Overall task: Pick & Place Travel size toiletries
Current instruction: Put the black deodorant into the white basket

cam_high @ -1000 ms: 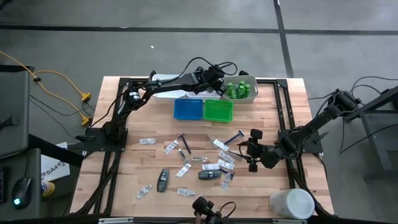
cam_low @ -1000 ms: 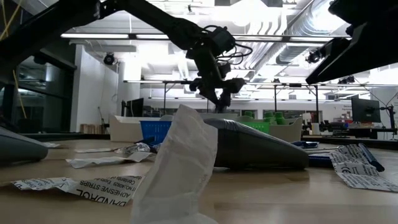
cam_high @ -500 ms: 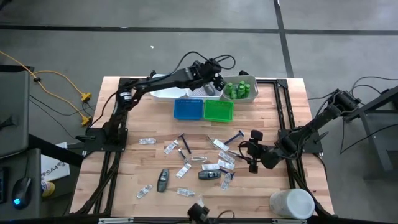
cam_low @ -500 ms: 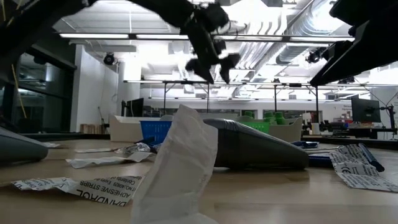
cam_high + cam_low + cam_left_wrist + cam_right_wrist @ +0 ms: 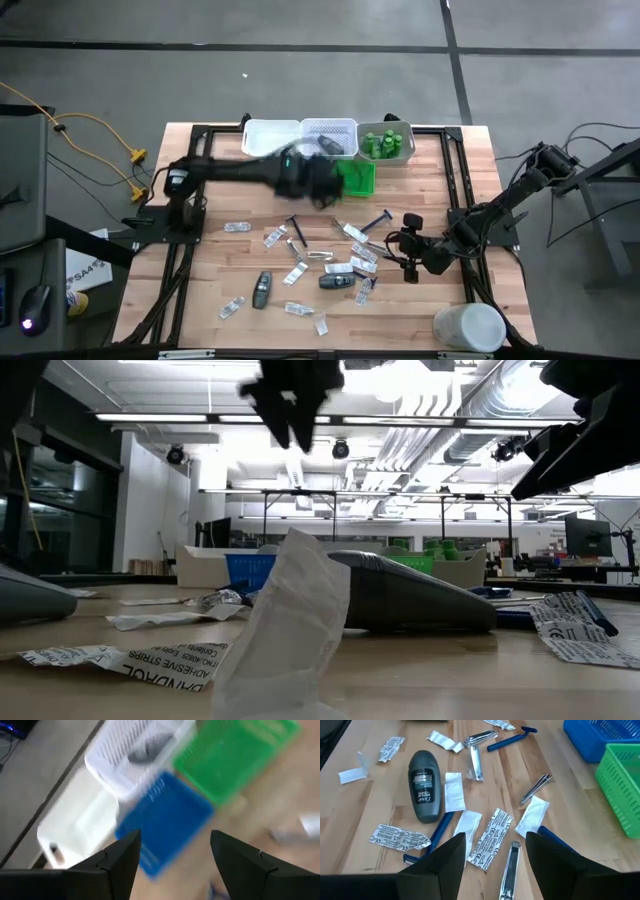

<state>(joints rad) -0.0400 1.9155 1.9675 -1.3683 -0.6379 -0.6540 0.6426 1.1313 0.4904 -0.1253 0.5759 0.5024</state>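
Observation:
Toiletries lie scattered on the wooden table: flat packets, blue razors, nail clippers and two dark grey oblong bottles. Green bottles stand in a far tray. My left gripper is open and empty, raised above the blue tray near the green tray; it shows blurred in the high view and at the top of the low view. My right gripper is open and empty, held over the items at the table's right.
A white tray and a white mesh basket holding a grey item sit at the far edge. A large white cylindrical container stands at the near right corner. Black frame rails run along both sides.
My left gripper has swung away from above the white mesh basket, rising and moving toward the table's near and left side until it is over the blue tray; its fingers stayed open. The right arm kept still.

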